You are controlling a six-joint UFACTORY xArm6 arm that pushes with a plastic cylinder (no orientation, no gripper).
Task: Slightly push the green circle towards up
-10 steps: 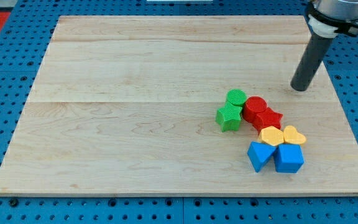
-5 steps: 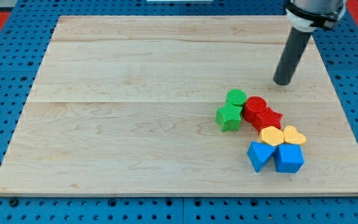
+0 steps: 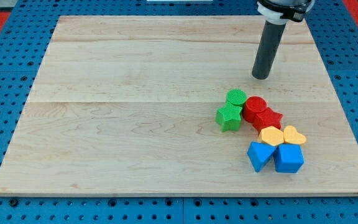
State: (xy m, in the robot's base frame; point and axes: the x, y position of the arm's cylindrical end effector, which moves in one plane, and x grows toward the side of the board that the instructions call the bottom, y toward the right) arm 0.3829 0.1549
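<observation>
The green circle lies on the wooden board, right of centre. It touches the green star below it and the red circle at its right. My tip rests on the board above and to the right of the green circle, a short gap away, touching no block.
A red star sits right of the red circle. Below it lie a yellow hexagon and a yellow heart, then a blue triangle-like block and a blue cube. Blue pegboard surrounds the board.
My tip has slid to the view's left and slightly up, from the board's right side to a spot nearer the green circle. No block has moved.
</observation>
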